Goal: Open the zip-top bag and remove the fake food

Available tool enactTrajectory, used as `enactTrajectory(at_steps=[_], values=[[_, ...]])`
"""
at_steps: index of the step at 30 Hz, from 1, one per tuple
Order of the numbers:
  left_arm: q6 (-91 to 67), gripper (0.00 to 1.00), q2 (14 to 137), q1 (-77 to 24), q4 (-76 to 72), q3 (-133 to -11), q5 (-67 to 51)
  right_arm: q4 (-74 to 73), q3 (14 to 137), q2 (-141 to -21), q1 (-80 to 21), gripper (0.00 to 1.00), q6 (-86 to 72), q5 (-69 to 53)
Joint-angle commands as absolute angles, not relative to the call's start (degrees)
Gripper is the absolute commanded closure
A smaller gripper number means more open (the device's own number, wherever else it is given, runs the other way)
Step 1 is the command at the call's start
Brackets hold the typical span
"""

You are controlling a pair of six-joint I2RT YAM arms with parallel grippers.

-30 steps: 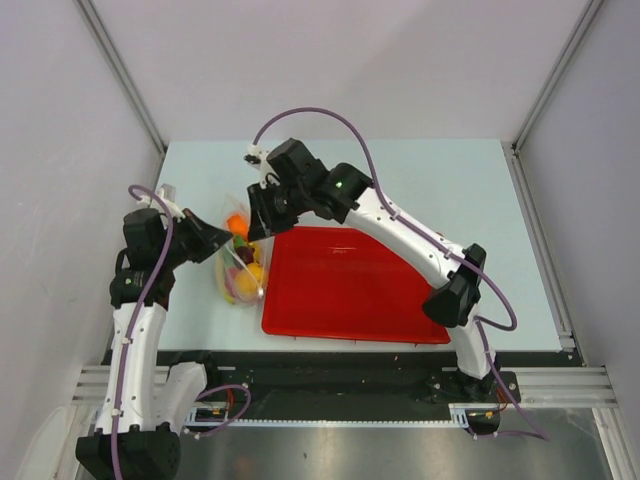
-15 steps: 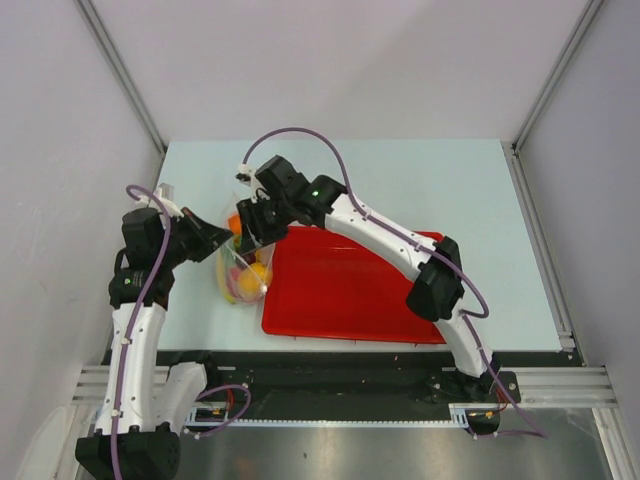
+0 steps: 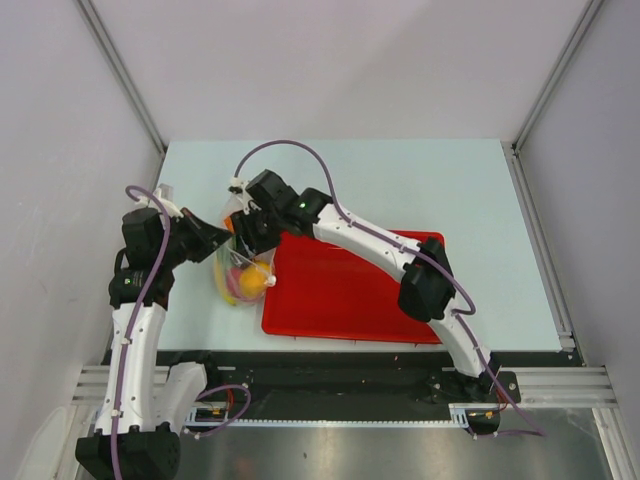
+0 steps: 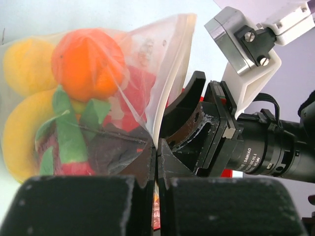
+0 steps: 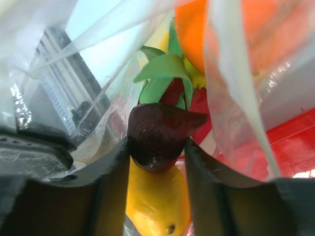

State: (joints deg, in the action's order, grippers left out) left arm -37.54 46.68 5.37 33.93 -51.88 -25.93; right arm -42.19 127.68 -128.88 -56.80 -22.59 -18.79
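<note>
The zip-top bag lies left of the red tray, holding the fake food. My left gripper is shut on the bag's mouth edge, holding it up. In the left wrist view the bag shows an orange, yellow fruit and the pink-green dragon fruit. My right gripper reaches inside the bag. Its fingers press both sides of the small dark fruit, above the yellow mango. The orange sits beyond it.
The red tray lies right of the bag, under my right arm, and shows through the film. The left table edge and grey wall are close to my left arm. The pale blue table extends behind the tray.
My right gripper has moved mostly down from above the bag's mouth into it. My left gripper has kept its hold on the bag.
</note>
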Motion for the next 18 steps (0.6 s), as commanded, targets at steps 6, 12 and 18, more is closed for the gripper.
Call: enactTrajectory(at_steps=[6, 12, 18], values=[[-37.4, 1.0, 44.3, 5.0, 33.9, -52.5, -25.6, -45.3, 136.1, -125.5, -55.6, 0.76, -22.1, -16.3], [-36.5, 1.0, 44.3, 5.1, 34.6, -52.9, -24.1, -48.7, 130.4, -113.9, -54.6, 0.74, -20.5, -11.5], [-34.5, 1.0, 44.8, 5.0, 38.2, -56.7, -21.7, -45.3, 101.1, -94.5, -51.0, 0.74, -18.9, -8.5]])
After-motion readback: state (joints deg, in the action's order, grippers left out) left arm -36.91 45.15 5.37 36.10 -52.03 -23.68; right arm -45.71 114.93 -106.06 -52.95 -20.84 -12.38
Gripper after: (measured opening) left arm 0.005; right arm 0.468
